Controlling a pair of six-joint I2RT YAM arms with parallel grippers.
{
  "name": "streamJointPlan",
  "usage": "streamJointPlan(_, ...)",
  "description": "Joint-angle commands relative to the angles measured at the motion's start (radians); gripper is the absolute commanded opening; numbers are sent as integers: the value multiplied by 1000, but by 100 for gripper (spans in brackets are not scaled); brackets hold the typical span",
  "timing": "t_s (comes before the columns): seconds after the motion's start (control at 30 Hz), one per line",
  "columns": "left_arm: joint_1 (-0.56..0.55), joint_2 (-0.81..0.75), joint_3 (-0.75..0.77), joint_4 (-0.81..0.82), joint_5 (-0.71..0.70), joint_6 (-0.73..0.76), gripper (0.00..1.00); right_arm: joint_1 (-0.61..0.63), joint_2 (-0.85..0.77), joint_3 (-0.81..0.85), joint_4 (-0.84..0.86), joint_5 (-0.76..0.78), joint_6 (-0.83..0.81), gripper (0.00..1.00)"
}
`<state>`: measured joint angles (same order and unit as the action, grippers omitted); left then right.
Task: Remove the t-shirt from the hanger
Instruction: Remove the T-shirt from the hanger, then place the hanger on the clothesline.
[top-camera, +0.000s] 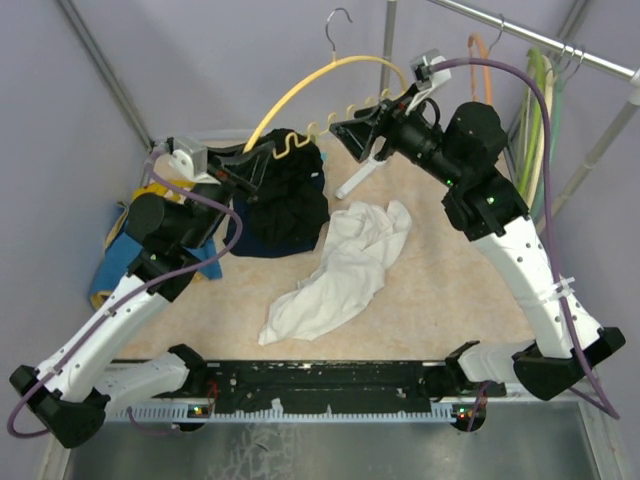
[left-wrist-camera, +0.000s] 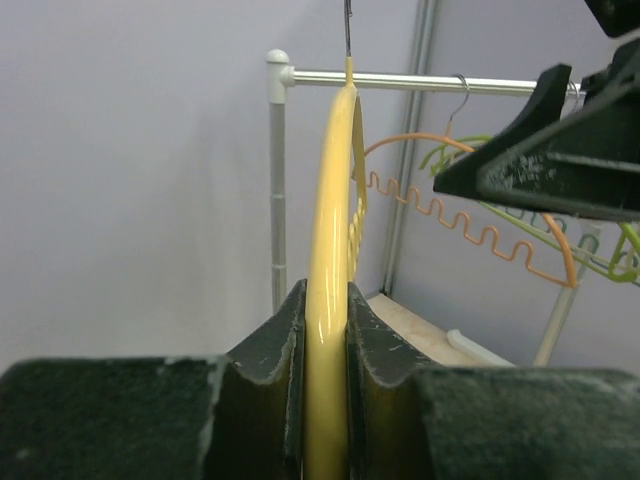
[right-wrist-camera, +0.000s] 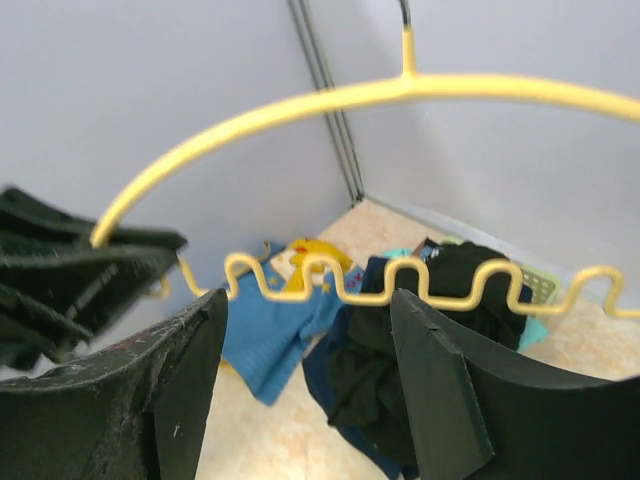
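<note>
The white t-shirt (top-camera: 345, 265) is lying crumpled on the worktop (top-camera: 450, 290) below the hanger (left-wrist-camera: 328, 300). It's looking soft and light, so any loose fold should pinch easily. My left hand (top-camera: 262, 152) is clamping the hanger's end, and my right hand (right-wrist-camera: 308, 310) is gaping wide by its wavy bar, gripping nothing.
</note>
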<state>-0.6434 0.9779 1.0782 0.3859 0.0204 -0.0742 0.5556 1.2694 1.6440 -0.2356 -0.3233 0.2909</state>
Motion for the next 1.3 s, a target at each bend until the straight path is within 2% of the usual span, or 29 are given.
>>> streamJointPlan(0.0,2,22,-18,149,73,-28,0,0,-36,-7,167,113,154,66)
streamJointPlan(0.37,1,91,-141,418,89,5,0,0,1,-43,268,188,379,62)
streamJointPlan(0.63,-6,162,-149,554,84,4,0,0,11,-41,212,249,424,61)
streamJointPlan(0.8,-11,230,-109,607,90,1,0,-12,-48,-2,171,383,321,61)
streamJointPlan(1.0,-17,343,22,566,101,-6,0,-135,-121,147,70,480,219,63)
streamJointPlan(1.13,-20,414,89,556,94,-4,0,-138,-140,260,31,584,107,64)
streamJointPlan(1.27,-23,511,181,542,92,1,0,-138,-143,367,-14,624,41,67)
